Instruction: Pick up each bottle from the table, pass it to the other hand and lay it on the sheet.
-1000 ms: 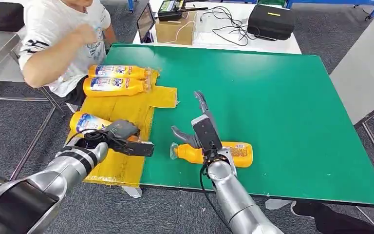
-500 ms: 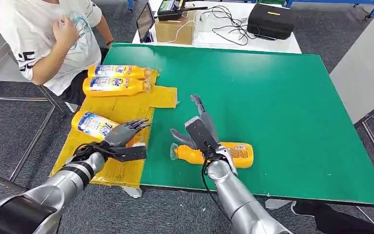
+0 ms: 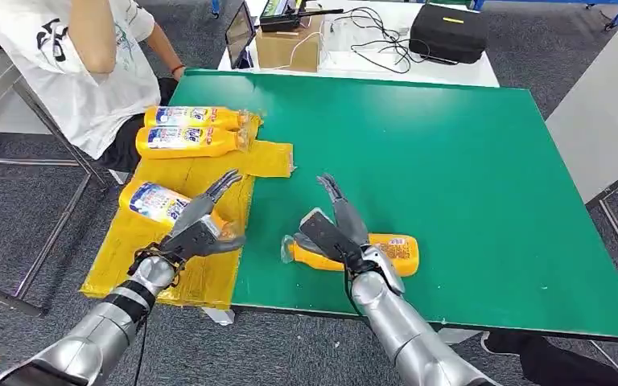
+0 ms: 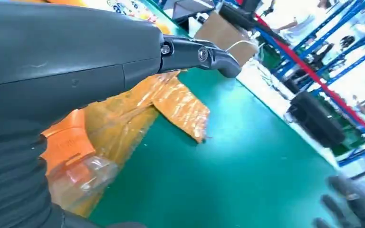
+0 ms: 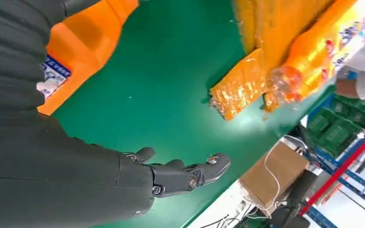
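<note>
Green covers the counter (image 3: 451, 161) across the middle of the frame, and we see a yellow sheet (image 3: 201, 181) along its left edge. Two orange bottles (image 3: 185, 129) lie side by side at the sheet's upper end, a third bottle (image 3: 151, 201) lower down. Our left robot hand (image 3: 197, 229) hovers just right of that third bottle, fingers spread, holding nothing. Our right robot hand (image 3: 334, 229) hangs with fingers wide over a fourth bottle (image 3: 386, 253) lying at lower centre.
</note>
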Robot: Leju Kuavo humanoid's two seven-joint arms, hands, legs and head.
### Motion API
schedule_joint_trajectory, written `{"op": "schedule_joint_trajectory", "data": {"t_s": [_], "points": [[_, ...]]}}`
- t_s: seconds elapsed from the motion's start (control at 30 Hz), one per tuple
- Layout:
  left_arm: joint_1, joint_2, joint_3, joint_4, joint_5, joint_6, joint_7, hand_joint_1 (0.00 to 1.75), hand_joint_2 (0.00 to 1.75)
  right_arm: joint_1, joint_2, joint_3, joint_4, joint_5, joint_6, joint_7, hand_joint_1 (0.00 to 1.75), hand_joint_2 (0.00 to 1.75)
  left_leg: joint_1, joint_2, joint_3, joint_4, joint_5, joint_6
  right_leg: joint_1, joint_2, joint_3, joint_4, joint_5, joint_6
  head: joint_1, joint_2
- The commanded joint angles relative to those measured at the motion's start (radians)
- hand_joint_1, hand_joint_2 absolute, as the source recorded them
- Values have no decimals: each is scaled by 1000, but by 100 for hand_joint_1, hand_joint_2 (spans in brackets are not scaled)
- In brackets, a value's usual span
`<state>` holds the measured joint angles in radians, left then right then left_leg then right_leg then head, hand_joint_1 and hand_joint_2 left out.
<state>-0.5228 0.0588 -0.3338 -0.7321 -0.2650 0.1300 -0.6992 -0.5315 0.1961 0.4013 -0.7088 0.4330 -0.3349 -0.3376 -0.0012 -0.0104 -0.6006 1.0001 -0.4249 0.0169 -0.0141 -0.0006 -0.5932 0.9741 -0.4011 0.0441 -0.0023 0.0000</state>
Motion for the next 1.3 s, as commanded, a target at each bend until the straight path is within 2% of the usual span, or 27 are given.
{"op": "schedule_joint_trajectory", "data": {"t_s": [0.03,0.13,0.27,0.37,0.57,0.63,0.93,1.3], "points": [[37,-47,140,-128,169,-157,1,0,175,12,-128,102,9,142,12,98,0,175,1,-2,2,0,-1,-1,1,-3,4,-1,-1,-1,0,0],[46,-55,155,-145,177,-167,1,0,175,29,-139,101,-19,156,4,107,0,175,1,-1,2,0,-1,-1,1,-2,3,-1,-1,-1,0,0],[46,-131,303,-138,218,-280,1,0,175,148,-205,77,-245,279,27,192,0,175,0,-2,0,0,0,0,1,-3,1,-1,-1,-1,0,0],[25,-164,356,-82,229,-322,1,0,175,217,-244,58,-367,331,76,244,0,175,1,-4,1,0,-1,-1,1,-4,2,-1,-1,-1,0,0],[-40,-193,396,51,186,-287,9,0,175,236,-302,14,-402,427,154,316,0,175,0,-3,-1,0,0,0,0,-4,0,-1,-1,-1,0,0],[-72,-188,382,114,160,-299,67,0,175,223,-323,11,-393,462,176,334,0,175,0,-4,0,1,-1,0,1,-5,1,0,-1,-1,0,0],[-81,-189,355,153,102,-303,51,0,175,102,-369,51,-268,526,268,369,0,175,0,0,1,2,-2,-1,1,-1,2,0,-1,0,0,0],[-78,-192,358,150,92,-315,53,0,175,21,-401,85,-179,525,351,374,0,175,0,1,0,1,-1,0,0,0,0,0,1,0,-1,0]]}}
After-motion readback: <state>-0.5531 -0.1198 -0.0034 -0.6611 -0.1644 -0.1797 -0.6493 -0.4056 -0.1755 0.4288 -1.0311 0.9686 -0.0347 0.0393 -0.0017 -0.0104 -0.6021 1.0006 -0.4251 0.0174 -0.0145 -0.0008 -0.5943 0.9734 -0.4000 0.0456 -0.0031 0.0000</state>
